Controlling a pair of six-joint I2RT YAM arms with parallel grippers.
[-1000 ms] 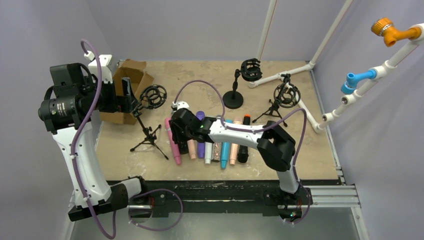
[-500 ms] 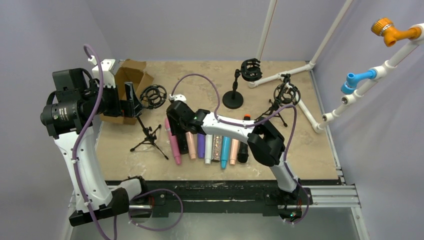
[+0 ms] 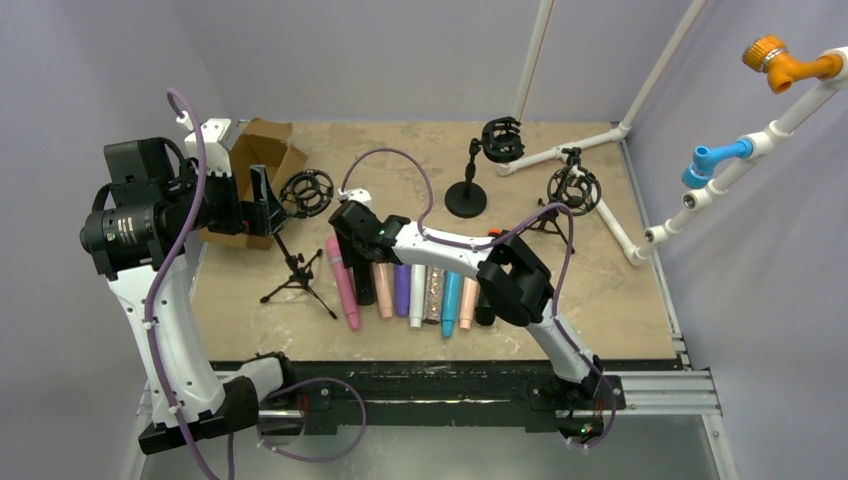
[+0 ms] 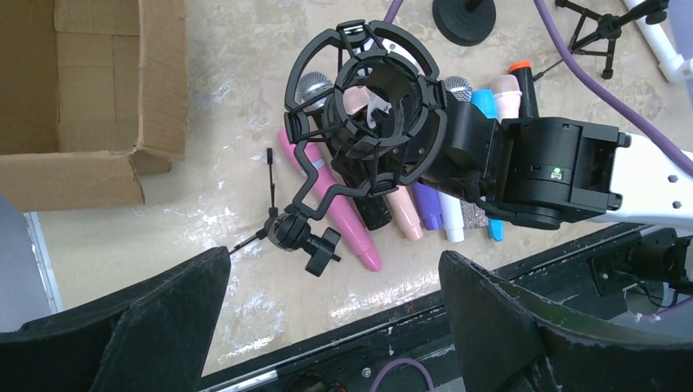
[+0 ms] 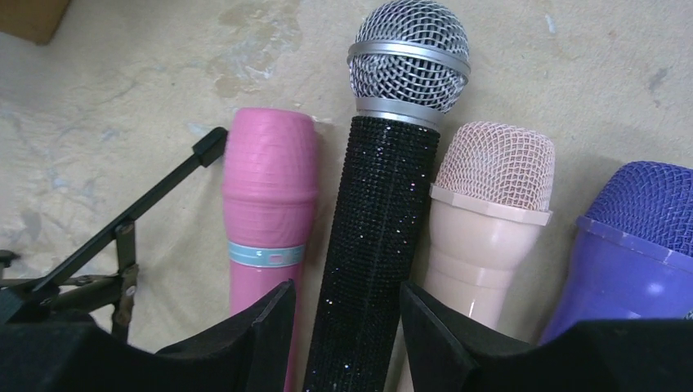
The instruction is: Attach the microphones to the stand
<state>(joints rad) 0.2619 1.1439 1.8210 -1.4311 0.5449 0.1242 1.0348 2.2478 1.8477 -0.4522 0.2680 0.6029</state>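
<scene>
From above, the microphones lie side by side in a row on the tabletop, just right of the tripod stand. Your right hand sits over the row's end nearest that stand. Its fingers are hidden under the wrist. Your left hand hangs beside the stand's shock mount.

On the left wrist view, the left hand is spread wide and holds nothing. The shock mount and the right arm cover most of the row.

On the right wrist view, the right hand is about half open. Its fingers straddle the black glitter microphone, which lies flat. You cannot tell whether the pads press it. The pink microphone, nearest the stand, the peach microphone and the purple microphone are cut off below.
</scene>
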